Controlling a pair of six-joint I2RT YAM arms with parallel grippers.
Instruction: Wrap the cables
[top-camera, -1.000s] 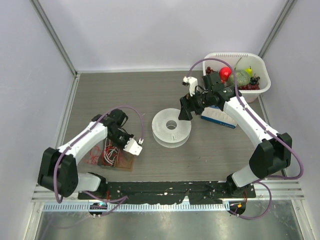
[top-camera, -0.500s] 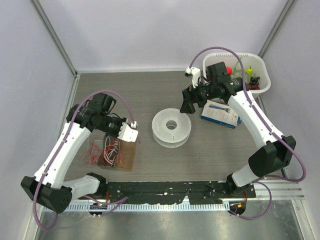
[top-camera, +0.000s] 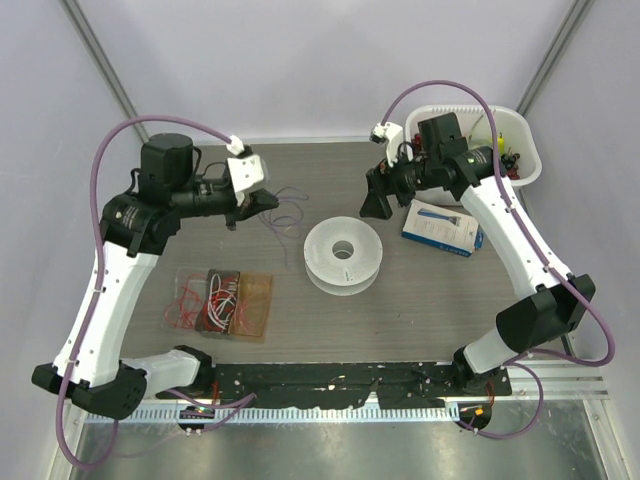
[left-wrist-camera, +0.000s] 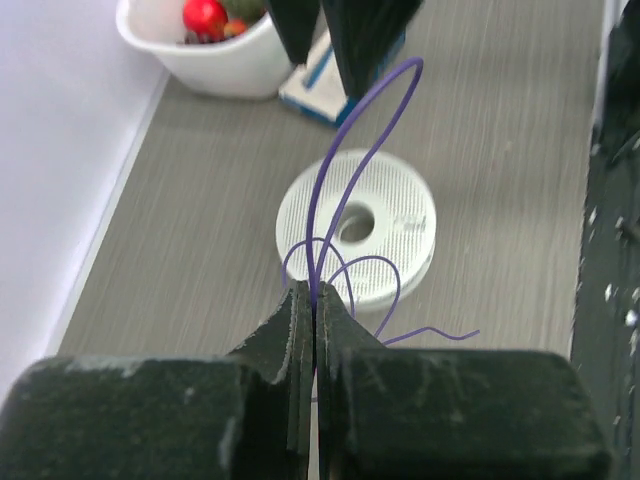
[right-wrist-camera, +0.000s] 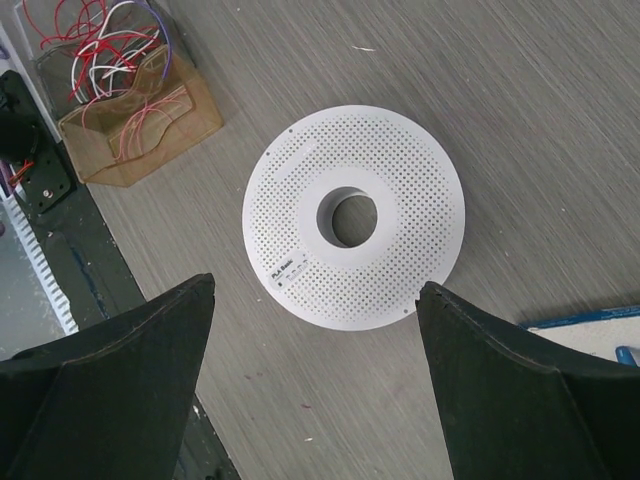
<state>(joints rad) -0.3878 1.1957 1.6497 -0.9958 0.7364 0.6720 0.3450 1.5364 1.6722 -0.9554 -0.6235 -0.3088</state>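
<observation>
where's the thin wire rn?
The thin purple wire is pinched in the shut left claw. In the top view its loose loops hang in the air over the left half of the table, between that claw and the white spool.

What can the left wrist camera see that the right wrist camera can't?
Only the left wrist: the left gripper pinched shut on the thin purple wire, which loops up in front of it, and the white bin with a red fruit inside. Only the right wrist: the see-through box of red and white wires. Both: the round white spool lying flat, and the blue-and-white box.
</observation>
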